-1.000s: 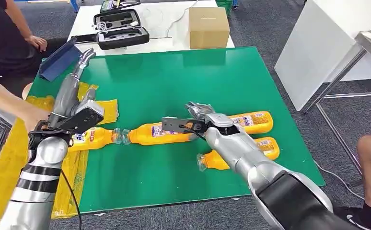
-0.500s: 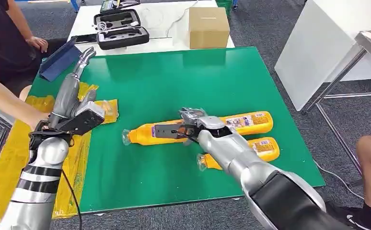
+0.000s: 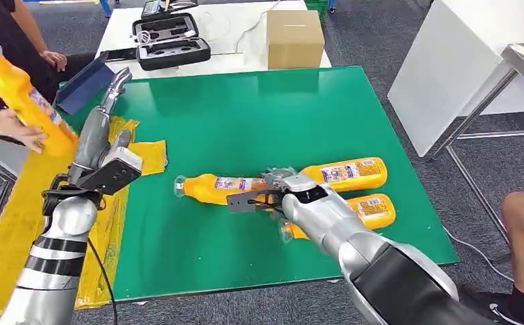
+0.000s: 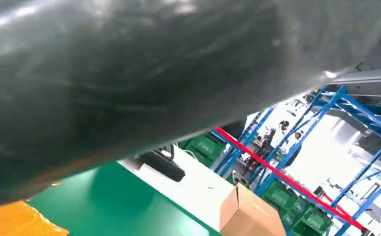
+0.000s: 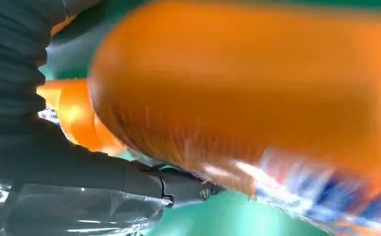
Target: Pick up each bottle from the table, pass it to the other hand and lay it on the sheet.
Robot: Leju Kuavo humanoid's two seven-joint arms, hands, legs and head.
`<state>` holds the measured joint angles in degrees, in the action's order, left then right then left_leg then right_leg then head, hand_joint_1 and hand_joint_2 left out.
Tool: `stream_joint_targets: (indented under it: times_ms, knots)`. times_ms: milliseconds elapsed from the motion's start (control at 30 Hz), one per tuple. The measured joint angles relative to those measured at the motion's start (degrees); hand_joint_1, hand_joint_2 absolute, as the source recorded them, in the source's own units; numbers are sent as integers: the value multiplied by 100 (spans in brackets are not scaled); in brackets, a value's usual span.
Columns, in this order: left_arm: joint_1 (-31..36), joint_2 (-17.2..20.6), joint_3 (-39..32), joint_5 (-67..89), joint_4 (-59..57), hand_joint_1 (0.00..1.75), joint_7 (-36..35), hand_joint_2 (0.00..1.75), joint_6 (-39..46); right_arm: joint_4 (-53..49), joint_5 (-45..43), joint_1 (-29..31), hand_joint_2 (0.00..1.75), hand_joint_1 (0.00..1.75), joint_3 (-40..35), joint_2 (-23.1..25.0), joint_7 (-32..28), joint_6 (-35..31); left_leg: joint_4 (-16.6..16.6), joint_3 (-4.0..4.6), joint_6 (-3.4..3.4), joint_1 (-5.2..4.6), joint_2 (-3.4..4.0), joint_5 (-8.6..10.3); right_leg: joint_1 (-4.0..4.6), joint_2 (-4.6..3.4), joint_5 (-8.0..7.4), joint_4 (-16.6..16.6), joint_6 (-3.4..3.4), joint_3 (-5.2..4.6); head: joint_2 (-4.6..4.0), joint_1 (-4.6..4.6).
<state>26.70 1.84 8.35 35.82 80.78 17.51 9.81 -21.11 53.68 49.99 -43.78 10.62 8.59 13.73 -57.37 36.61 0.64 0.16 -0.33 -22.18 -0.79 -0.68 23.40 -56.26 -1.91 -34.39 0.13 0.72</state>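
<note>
Down on the green table (image 3: 246,122), the right hand (image 3: 278,184) is reaching down, open, to the body of an orange bottle (image 3: 219,187) that is lying on its side with its cap end pointing toward the robot's left. In the right wrist view the same bottle (image 5: 257,98) is looming large and blurred, with dark fingers (image 5: 178,186) open beside it, so the hand is not yet gripping it. Whether the bottle is resting on the table or is slightly clear of it cannot be told.

Two more orange bottles are lying on the table by that arm: one (image 3: 347,171) just beyond the right hand, its labelled body stretching toward the table's right edge, and another (image 3: 371,210) closer to the robot, partly hidden behind the silver forearm.

On the other side, the left hand (image 3: 107,112) is stretching out above the table's left edge with its fingers extended and apart, holding nothing. Beneath and beside it, the yellow sheet (image 3: 147,156) is lying partly on the table's left edge and hanging down past it.

At the far left, a person's hand (image 3: 15,125) is holding a fourth orange bottle (image 3: 26,101) up in the air, tilted, with its cap end uppermost. Beyond the green table, a brown cardboard box (image 3: 294,37) and an open black case (image 3: 170,40) are sitting on a white table (image 3: 232,27).
</note>
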Motion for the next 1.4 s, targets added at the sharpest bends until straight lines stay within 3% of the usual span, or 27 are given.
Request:
stream_joint_targets:
  times_ms: [133,167,200,633,1233,1400]
  knots:
    - [-26,0,2,-43,0,0,20,0,0,68,81,-17,175,0,-52,-20,101,-4,0,-1,0,0,1,0,0,0,0,1,0,0,0,2]
    - [-36,0,2,-77,0,0,24,0,0,94,142,-17,175,162,-68,-31,149,-24,0,-1,0,0,1,0,0,0,0,1,0,-1,0,2]
    - [-47,0,2,-105,0,0,31,0,0,111,190,-18,175,175,-85,-39,197,-48,-1,-2,0,0,-1,0,0,0,0,1,0,0,0,4]
    - [-214,0,87,-146,138,0,35,0,11,236,251,-27,175,175,-114,-221,411,-599,0,-8,6,-1,0,5,-1,0,-3,4,-2,8,0,2]
    - [-346,0,90,-57,315,0,-61,0,13,243,306,-52,175,175,-24,-260,407,-850,0,-10,6,-1,3,6,-1,-1,-6,2,-5,9,0,2]
    - [-467,-35,79,0,448,0,-247,0,-55,210,339,-115,175,175,160,-262,411,-1270,0,-6,6,-1,1,6,-1,0,-6,2,-5,7,0,2]
